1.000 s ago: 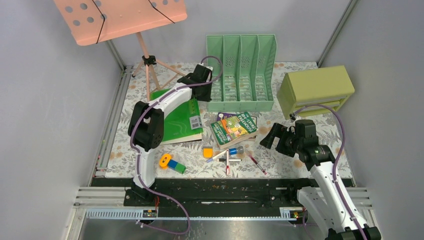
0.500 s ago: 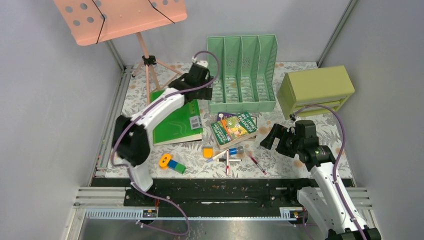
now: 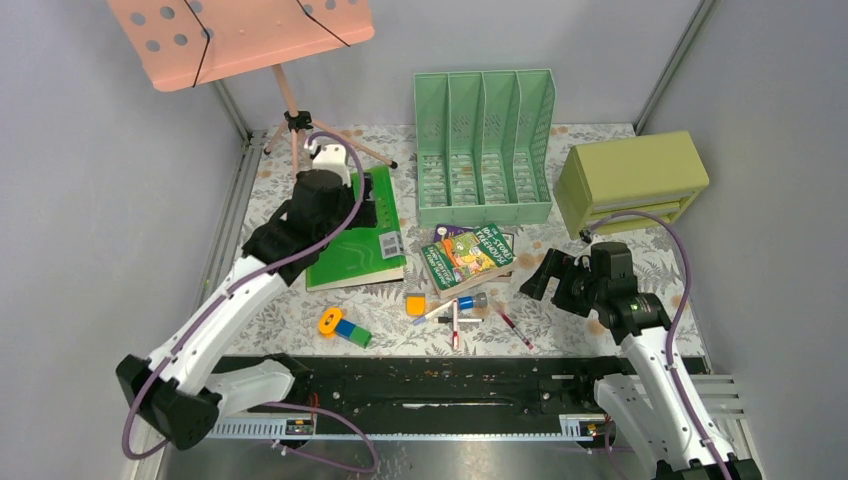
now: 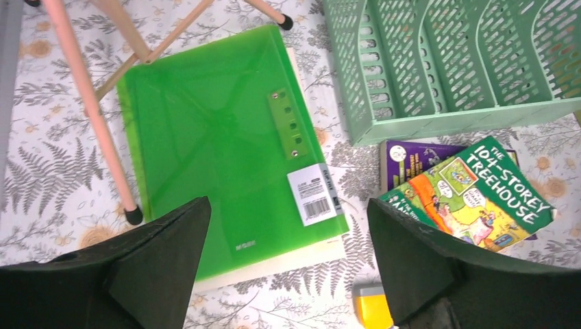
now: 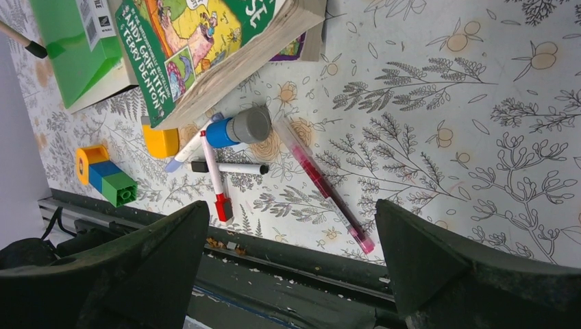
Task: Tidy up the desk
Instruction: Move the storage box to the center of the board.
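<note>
Left gripper [image 4: 288, 203] agape above folder [image 4: 205, 123], in wrist and top views

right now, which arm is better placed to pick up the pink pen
Right, I'd judge. The right gripper, open, hangs close to the pink pen, which shows between its fingers in its wrist view. The left gripper, also open, is over the green folder, farther from the pen.

**Camera Placement**

The top external camera looked steeply down from behind, covering the whole desk [image 3: 560, 135]. The left wrist camera faced down over the green folder [image 4: 219, 137]. The right wrist camera sat closer, above a red pen [image 5: 322, 181]. Both caught the Treehouse book [image 4: 473, 192].
</note>
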Tool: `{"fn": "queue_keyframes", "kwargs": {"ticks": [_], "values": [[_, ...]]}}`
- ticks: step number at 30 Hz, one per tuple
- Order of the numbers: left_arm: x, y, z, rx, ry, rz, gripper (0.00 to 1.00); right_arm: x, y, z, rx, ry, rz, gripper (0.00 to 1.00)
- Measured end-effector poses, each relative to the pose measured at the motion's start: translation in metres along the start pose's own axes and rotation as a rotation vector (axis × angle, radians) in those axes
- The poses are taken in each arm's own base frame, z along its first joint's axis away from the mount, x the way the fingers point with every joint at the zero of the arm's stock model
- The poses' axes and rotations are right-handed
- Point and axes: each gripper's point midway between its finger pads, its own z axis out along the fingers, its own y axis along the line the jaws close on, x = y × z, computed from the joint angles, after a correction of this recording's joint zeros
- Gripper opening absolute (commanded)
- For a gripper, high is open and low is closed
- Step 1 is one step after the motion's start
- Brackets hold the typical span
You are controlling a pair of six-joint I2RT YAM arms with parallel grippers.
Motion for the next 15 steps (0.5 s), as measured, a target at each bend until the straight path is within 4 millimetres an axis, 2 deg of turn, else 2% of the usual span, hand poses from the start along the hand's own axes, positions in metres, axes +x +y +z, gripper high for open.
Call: {"fn": "queue_keyframes", "kwargs": {"ticks": [2,8,11,15], "values": [[0.007,0.007,-0.01,-0.006,-0.005,-0.001,0.98,0.002,-0.001,0.001,0.001,0.007,0.005,0.99],[0.016,0.024,-0.038,-0.008,-0.061,-0.015,0.99,0.004,-0.002,0.004,0.006,0.02,0.014,0.99],[0.022,0.019,-0.044,0.047,-0.056,-0.013,0.99,0.001,0.001,0.009,-0.006,0.027,0.025,0.99],[0.038,0.004,-0.041,0.117,0.004,-0.029,0.99,0.004,0.002,0.021,-0.028,0.062,0.047,0.99]]}}
